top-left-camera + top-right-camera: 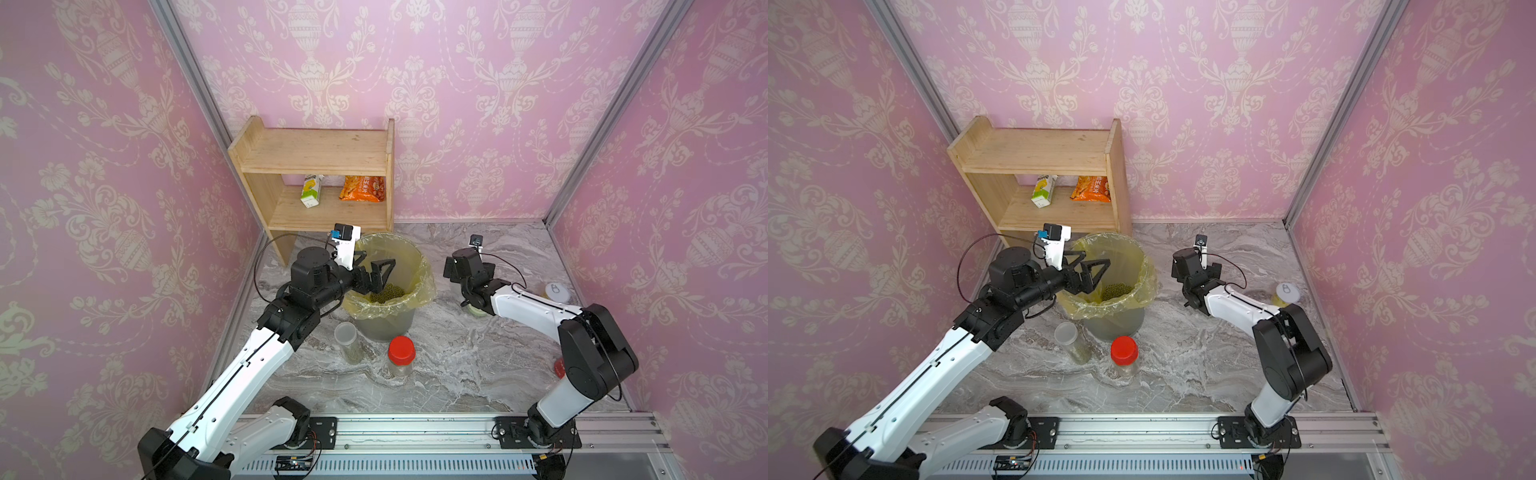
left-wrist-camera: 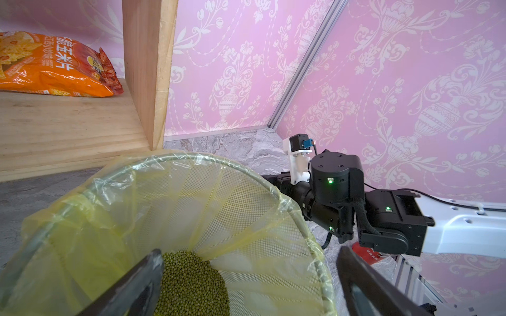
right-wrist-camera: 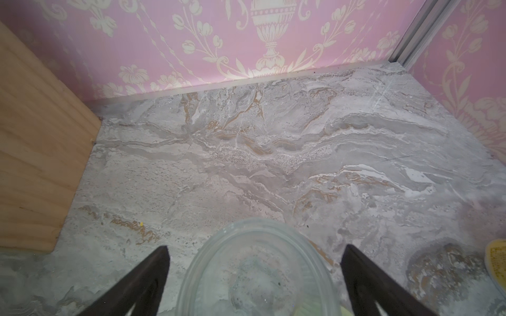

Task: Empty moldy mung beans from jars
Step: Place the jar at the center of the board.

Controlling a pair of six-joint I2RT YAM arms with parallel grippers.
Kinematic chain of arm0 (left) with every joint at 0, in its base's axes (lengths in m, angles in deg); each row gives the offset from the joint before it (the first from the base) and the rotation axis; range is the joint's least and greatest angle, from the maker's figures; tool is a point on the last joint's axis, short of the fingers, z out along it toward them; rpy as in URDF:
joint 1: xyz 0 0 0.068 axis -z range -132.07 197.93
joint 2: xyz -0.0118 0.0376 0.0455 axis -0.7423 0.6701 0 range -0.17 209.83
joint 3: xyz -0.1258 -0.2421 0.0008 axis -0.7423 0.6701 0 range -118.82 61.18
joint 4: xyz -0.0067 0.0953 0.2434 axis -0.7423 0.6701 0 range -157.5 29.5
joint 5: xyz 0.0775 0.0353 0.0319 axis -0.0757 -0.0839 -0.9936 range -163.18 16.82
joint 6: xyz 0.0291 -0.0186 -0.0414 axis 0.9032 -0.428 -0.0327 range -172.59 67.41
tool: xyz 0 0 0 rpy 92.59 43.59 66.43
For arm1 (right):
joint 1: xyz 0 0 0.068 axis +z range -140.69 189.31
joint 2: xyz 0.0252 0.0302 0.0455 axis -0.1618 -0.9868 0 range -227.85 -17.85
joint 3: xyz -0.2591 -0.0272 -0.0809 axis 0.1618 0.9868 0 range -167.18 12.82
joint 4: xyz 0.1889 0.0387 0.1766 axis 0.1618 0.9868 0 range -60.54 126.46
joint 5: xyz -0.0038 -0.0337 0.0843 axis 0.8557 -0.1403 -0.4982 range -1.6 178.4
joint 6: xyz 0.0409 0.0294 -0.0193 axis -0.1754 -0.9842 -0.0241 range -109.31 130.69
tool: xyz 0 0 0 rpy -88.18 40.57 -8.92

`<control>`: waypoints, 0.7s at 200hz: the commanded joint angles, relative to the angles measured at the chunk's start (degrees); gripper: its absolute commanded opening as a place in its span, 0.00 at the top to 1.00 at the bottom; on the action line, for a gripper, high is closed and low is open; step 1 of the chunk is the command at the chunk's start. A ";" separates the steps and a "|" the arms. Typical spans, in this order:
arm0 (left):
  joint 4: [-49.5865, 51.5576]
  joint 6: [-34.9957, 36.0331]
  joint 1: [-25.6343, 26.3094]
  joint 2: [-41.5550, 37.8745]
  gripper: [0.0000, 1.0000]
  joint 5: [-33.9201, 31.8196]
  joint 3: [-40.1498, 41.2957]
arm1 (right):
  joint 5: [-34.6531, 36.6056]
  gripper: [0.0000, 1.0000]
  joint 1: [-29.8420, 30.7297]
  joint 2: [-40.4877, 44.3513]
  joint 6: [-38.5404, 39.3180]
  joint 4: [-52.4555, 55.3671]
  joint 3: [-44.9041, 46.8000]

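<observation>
A pile of mung beans [image 2: 191, 284] lies at the bottom of the yellow-bagged mesh bin [image 1: 424, 266]. My left gripper [image 1: 376, 266] hangs open over the bin's mouth, holding nothing. An open clear jar [image 3: 254, 276] stands upright on the marble and looks empty. My right gripper [image 3: 256, 247] is open just above it, one finger on each side, apart from the glass. In a top view only a pale green edge [image 1: 478, 311] shows under that arm. In front of the bin stand a slim jar with a translucent lid [image 1: 345, 334] and a red-lidded jar [image 1: 401, 351].
A wooden shelf [image 1: 316, 166] stands against the back wall behind the bin, with a carton [image 1: 311, 191] and an orange snack bag [image 1: 362, 189]. A yellowish container with a white lid [image 1: 557, 291] sits by the right wall. A red can [image 1: 559, 368] shows behind the right arm.
</observation>
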 commanded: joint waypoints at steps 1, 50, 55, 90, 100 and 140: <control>-0.60 -0.11 -0.35 0.18 0.01 2.18 0.18 | 1.53 0.00 1.42 4.95 2.12 1.81 0.23; 1.47 2.51 -0.66 -1.25 0.01 1.28 -0.07 | -10.00 0.00 4.88 17.14 2.08 12.79 1.53; 1.82 2.83 -0.70 -1.38 0.01 1.25 -0.16 | -11.87 0.00 4.79 18.80 1.90 13.94 2.25; 4.37 4.32 -1.12 -3.00 0.01 0.46 -0.35 | -28.00 0.00 4.82 34.25 2.94 16.42 11.29; 4.75 4.49 -1.15 -3.85 0.01 0.03 -0.13 | -32.32 0.00 5.67 38.74 2.80 16.21 14.34; 7.04 4.71 -1.28 -6.45 0.01 -0.23 0.60 | -35.11 0.00 14.88 49.31 3.29 15.12 23.66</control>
